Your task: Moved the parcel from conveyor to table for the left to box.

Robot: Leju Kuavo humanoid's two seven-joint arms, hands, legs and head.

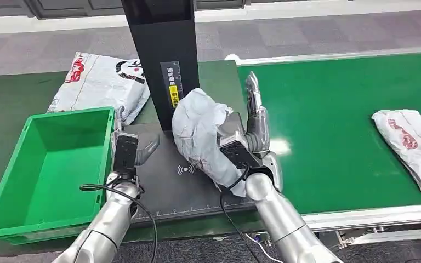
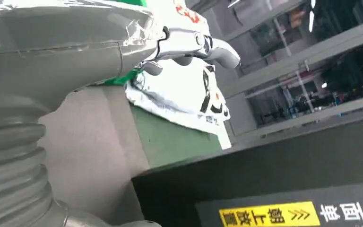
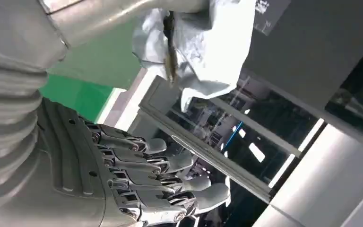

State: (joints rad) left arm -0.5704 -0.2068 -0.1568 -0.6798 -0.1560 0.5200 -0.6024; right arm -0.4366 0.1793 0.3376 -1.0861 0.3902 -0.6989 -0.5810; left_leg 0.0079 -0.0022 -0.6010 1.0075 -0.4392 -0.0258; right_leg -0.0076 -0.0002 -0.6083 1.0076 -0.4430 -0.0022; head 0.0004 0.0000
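The right hand (image 1: 246,139) stands over the right edge of the black scanner pad (image 1: 181,181), with the crumpled grey parcel (image 1: 200,131) against its palm side. In the right wrist view the thumb presses into the soft, wrinkled plastic of the parcel (image 3: 203,42) while the silver, jointed fingers (image 3: 142,175) stretch out straight, apart from the bag. So it only touches the parcel with the thumb side, fingers spread. The parcel is a limp, bunched poly bag, just in front of the black upright post (image 1: 161,55) with its yellow label.

The left hand (image 1: 129,153) sits at the pad's left edge, right beside the green bin (image 1: 11,175), fingers loosely spread and holding nothing. A black cable (image 1: 142,211) loops along its silver forearm.

The bin is hard moulded plastic with a rolled rim, and nothing lies inside it. Behind it, at the far edge of the dark green table (image 1: 11,93), lies a flat white mailer (image 1: 101,82) with red and black print. Another white mailer (image 1: 411,145) lies on the smooth green conveyor belt (image 1: 329,109), near its right end, well apart from the hands.
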